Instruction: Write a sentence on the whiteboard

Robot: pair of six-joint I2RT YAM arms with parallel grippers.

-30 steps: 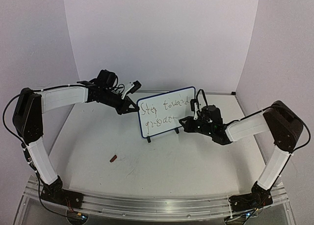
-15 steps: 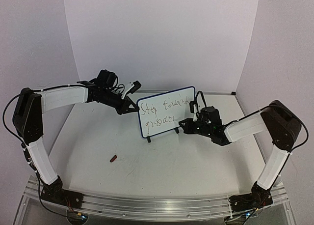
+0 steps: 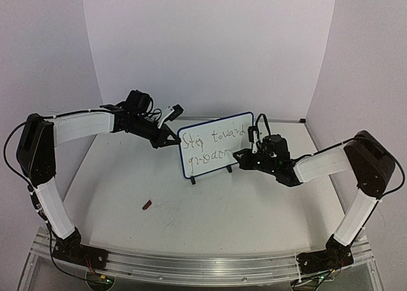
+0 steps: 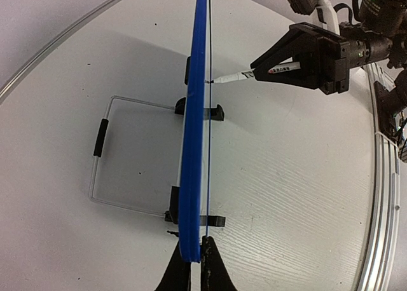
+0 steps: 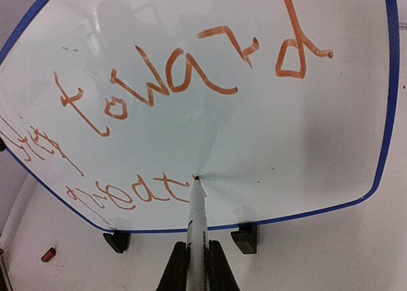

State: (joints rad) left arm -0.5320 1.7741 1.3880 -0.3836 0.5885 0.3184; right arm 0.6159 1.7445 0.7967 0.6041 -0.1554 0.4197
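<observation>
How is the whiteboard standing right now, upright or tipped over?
Upright: the whiteboard stands on edge on its black feet in the left wrist view, left fingers pinching its near edge.

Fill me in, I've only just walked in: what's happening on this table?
The left gripper pinches the side edge of the upright whiteboard, steadying it. The right gripper holds a marker with its tip on the board's face, partway through the second line of the sentence. The top line reads roughly "Step toward"; below it, only about "great" is written. A small reddish piece lies on the table in front, apart from both arms.
</observation>
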